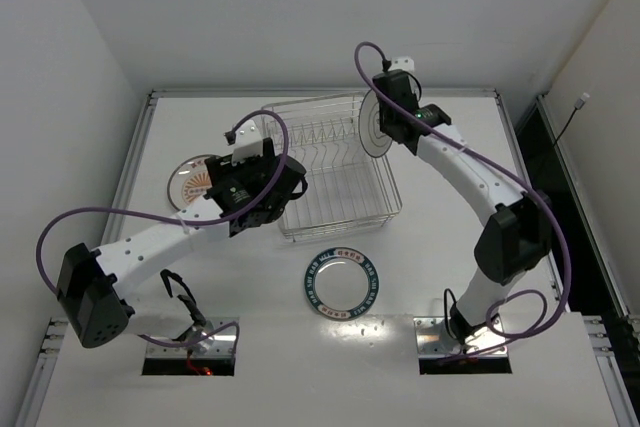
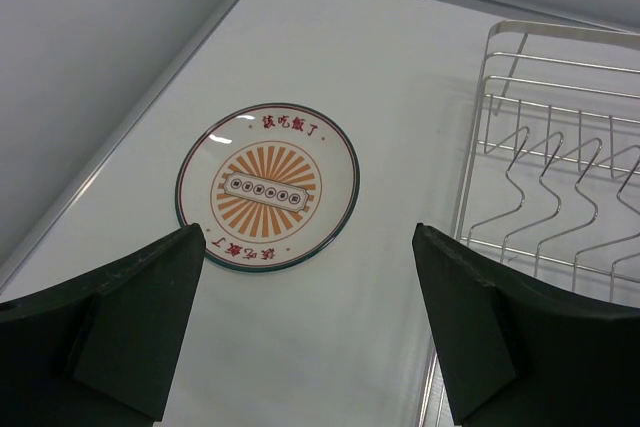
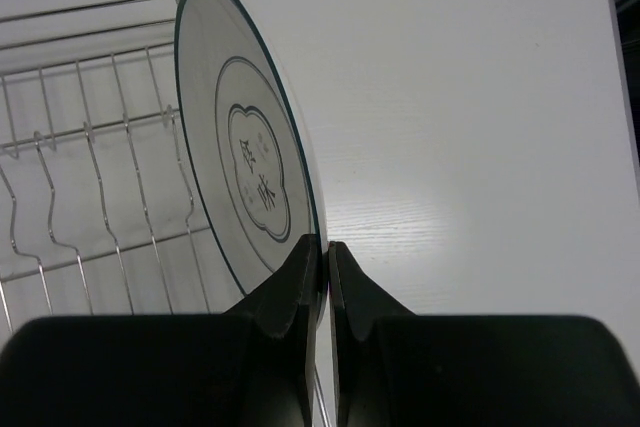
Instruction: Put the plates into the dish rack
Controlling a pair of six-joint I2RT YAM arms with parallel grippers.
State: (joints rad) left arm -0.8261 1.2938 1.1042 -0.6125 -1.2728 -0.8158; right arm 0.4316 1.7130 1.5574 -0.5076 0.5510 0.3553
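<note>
Right gripper [image 3: 322, 247]: clamped on the rim of plain whitish plate [image 3: 250, 167]. Plate upright on edge over the right end of dish rack [image 3: 80, 147], beside the wire dividers. Cannot tell whether touching the wires.

Left gripper [image 2: 308, 247]: jaws wide apart, nothing between. Hovering over table [image 2: 400, 67], between sunburst plate [image 2: 267, 187] and the rack's left wall.

Sunburst plate: flat on table left of rack, just ahead of left fingertips, not touching.

Teal-rimmed plate [image 1: 344, 283]: flat on table near the rack's near side, well apart from both grippers.
</note>
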